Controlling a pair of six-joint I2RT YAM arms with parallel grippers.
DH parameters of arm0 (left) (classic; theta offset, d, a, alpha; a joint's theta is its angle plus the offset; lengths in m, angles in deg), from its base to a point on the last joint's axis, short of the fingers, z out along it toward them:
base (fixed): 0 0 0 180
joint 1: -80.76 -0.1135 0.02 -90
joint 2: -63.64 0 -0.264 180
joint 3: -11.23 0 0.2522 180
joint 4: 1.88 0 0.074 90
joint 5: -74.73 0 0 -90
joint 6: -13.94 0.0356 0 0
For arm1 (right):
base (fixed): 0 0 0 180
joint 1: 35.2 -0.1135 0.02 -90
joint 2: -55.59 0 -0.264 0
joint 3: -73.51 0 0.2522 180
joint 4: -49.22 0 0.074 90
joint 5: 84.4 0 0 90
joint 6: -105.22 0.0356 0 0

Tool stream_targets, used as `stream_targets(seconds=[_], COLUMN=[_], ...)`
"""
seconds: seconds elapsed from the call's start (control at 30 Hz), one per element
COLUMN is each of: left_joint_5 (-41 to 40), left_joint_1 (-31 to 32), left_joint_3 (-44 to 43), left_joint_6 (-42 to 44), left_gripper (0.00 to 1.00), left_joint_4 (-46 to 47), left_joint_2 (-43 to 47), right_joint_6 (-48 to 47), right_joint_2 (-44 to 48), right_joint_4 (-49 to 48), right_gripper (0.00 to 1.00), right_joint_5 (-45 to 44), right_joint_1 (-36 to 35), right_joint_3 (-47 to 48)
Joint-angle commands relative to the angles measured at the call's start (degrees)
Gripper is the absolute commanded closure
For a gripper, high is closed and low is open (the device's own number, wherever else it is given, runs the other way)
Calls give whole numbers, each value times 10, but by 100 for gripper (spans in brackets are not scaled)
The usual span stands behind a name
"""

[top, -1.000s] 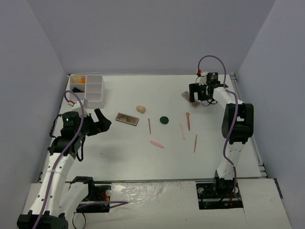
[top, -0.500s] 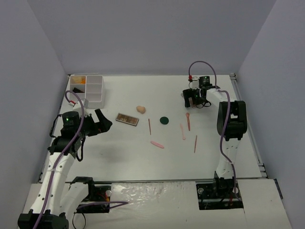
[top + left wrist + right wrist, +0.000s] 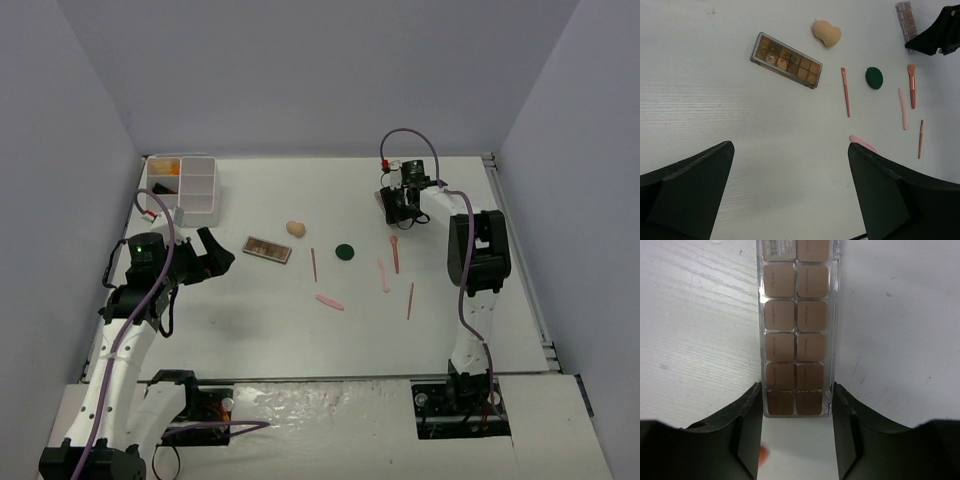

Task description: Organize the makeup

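Note:
My right gripper [image 3: 797, 388] is at the far right of the table [image 3: 397, 204], its jaws pressed against both long edges of a clear eyeshadow palette [image 3: 796, 325] of brown pans, at its near end. A second brown palette [image 3: 267, 249], a beige sponge [image 3: 295, 229], a dark-green compact [image 3: 344, 251], a dark-red pencil [image 3: 313, 264], a pink tube [image 3: 329, 301], a pink stick [image 3: 383, 275], a brush [image 3: 395, 253] and another red pencil [image 3: 410, 300] lie mid-table. My left gripper [image 3: 205, 255] hovers open left of them, holding nothing [image 3: 791, 146].
A white compartment box [image 3: 198, 190] stands at the far left corner, with orange items in its left compartment [image 3: 165, 168]. Grey walls close in the table on three sides. The right arm's purple cable [image 3: 400, 140] loops above its wrist.
The right gripper moved left over the far palette and its jaws closed in on the palette's sides. The left arm stayed still.

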Motion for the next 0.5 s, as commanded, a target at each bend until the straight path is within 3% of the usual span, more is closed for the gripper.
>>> stream_targets(seconds=[0.0,0.17,0.47], left_joint_5=[5,7,91], left_joint_1=[-4,-4,-4], left_joint_3=[-17,-17,-52], left_joint_6=[-5,-7,-52], left_gripper=[3,3,3], left_joint_4=[30,33,54], left_joint_2=[4,2,-5], right_joint_6=[1,7,45], right_joint_2=[4,57,249], right_joint_4=[24,16,-92], right_gripper=[77,92,98], right_joint_5=[-20,-35,-43], right_joint_1=[-7,-40,-148], right_joint_3=[10,6,-120])
